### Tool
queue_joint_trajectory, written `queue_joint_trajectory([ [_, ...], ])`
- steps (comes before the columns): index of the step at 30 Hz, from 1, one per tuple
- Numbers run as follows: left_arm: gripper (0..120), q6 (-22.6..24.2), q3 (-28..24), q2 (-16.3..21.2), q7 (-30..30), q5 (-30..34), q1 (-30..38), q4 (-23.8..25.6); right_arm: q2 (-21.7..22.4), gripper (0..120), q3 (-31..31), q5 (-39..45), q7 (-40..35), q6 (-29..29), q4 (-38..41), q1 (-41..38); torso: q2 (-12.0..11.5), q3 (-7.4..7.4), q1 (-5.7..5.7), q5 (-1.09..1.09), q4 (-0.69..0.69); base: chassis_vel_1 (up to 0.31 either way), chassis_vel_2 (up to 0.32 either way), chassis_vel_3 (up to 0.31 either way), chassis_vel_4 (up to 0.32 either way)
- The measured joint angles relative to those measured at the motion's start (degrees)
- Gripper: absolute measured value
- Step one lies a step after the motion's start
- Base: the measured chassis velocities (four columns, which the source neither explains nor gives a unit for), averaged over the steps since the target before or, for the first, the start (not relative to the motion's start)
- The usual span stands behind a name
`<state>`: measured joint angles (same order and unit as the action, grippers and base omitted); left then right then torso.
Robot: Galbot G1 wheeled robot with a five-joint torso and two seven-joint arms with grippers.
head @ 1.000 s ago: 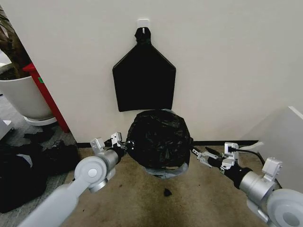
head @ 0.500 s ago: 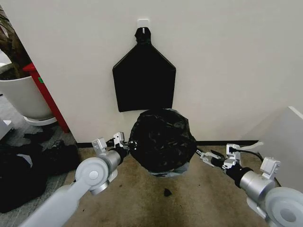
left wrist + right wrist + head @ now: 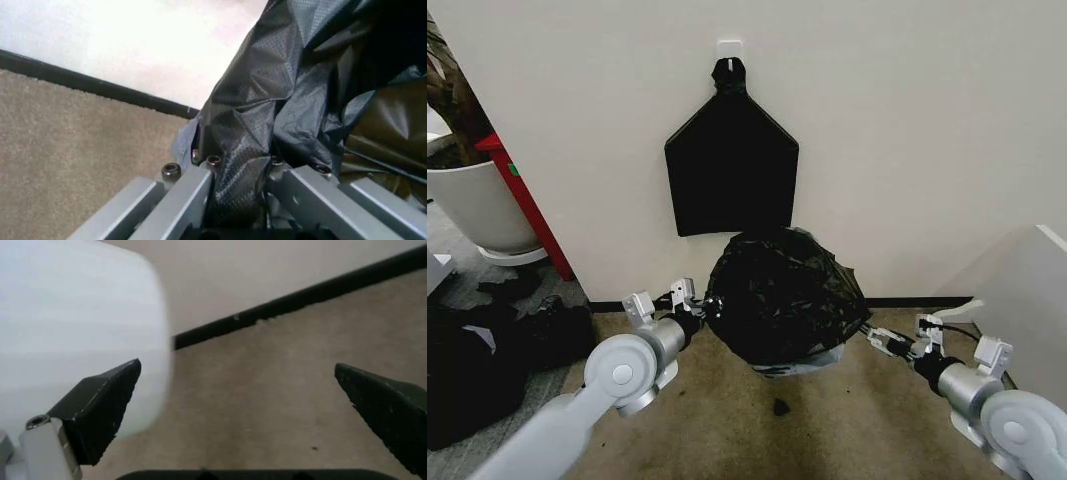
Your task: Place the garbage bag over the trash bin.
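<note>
**Bag draped on bin, left claw clamped on plastic**

Against the wall (image 3: 907, 120), directly below the flat black bag bundle (image 3: 731, 170) hanging from a hook, sits the garbage bag (image 3: 782, 295): crinkled, glossy, bulging, slumped over the trash bin. Of the trash bin (image 3: 812, 360), just a pale sliver shows under the bag's lower edge, resting on the carpet (image 3: 757, 430).

Left gripper (image 3: 689, 303) is at the bag's left side, touching it. In the left wrist view its two grey fingers (image 3: 180, 200) are pinched together on a fold of the textured black plastic, which runs down between them.

Right gripper (image 3: 889, 340) is off the bag's lower right corner, near it but apart. In the right wrist view the claw (image 3: 253, 405) stands wide, dark pointed tips far apart with bare carpet and a black baseboard (image 3: 300, 295) between them; a pale blurred surface lies beside one tip, nothing held.

A small black scrap (image 3: 780, 407) lies on the carpet in front of the bag. Left of the bag, well apart: a large white plant pot (image 3: 477, 205), a red panel (image 3: 527, 205), and dark clutter (image 3: 487, 350) on the floor.
</note>
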<state>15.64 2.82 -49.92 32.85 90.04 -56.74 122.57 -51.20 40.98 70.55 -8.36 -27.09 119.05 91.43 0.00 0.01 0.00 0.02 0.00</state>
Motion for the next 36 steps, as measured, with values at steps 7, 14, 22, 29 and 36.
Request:
queue_joint_trajectory([
  [7, 1, -0.26, 0.49, -0.21, -0.35, -0.12, 0.07, -2.25, -0.88, 100, 5.77, 5.69, -0.1, 0.92, 5.45, 3.29, 0.0, 0.0, 0.0, -0.05, -0.01, 0.0, 0.0, 0.0, 0.0],
  [14, 1, -0.5, 1.14, 0.2, -2.08, -0.14, -0.04, -3.32, -1.44, 100, 10.88, 21.29, -3.05, -0.01, 16.94, 2.48, 0.0, 0.0, 0.0, -0.03, 0.0, 0.0, 0.0, 0.0, 0.0],
  [22, 1, -0.5, 0.83, -0.04, -2.18, -0.07, 0.26, -2.36, -2.17, 100, 5.93, 19.5, -5.16, -1.87, 18.42, 1.37, 0.0, 0.0, 0.0, -0.02, 0.0, 0.0, 0.0, 0.0, 0.0],
  [29, 1, -0.44, 0.58, -0.02, -2.32, 0.18, 0.24, -1.13, -2.05, 100, 4.79, 18.07, -5.13, -2.57, 16.14, 0.68, 0.0, 0.0, 0.0, -0.02, 0.0, 0.0, 0.0, 0.0, 0.0],
  [36, 1, -0.39, 0.15, 0.0, -2.3, 0.7, 0.22, 0.55, -2.21, 100, 2.86, 14.78, -5.0, -3.75, 13.43, 0.57, 0.0, -0.01, 0.0, -0.02, 0.0, 0.0, 0.0, 0.0, 0.0],
])
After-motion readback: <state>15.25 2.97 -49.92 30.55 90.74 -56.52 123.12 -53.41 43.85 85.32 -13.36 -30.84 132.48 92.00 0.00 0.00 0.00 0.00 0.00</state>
